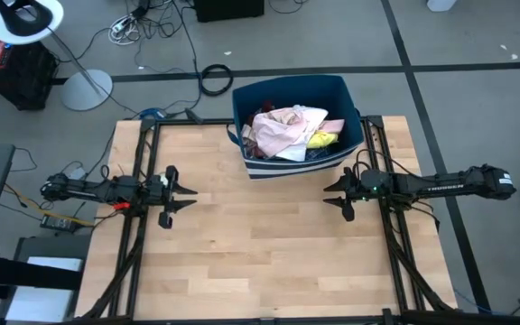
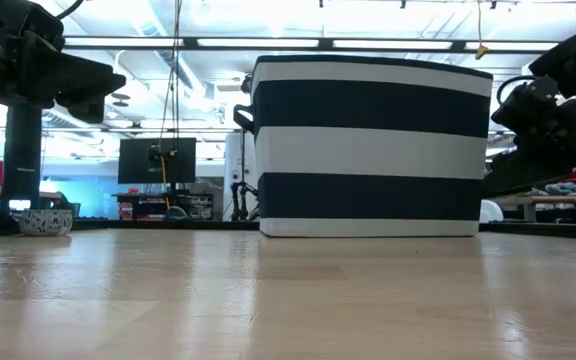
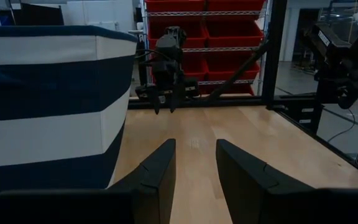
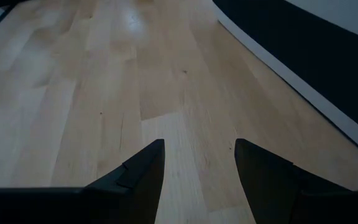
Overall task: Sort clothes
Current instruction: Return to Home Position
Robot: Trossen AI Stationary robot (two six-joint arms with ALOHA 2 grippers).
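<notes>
The clothes [image 1: 287, 134] lie heaped inside the navy bin with white stripes [image 1: 348, 101] at the table's far middle: pale pink and white pieces on top, a bit of bright yellow [image 1: 323, 140] at the right, dark cloth beneath. My left gripper [image 1: 190, 198] is open and empty over the table's left part, pointing right. My right gripper [image 1: 329, 195] is open and empty at the right, pointing left, just in front of the bin. The low view shows the bin's striped wall [image 2: 368, 145].
The bin [image 3: 48, 99] stands close beside my left gripper's line of sight, with my right arm [image 3: 166, 68] farther off. Bare wooden table [image 1: 260, 253] lies between and in front of the two grippers. Black frame rails run along the table's left and right sides.
</notes>
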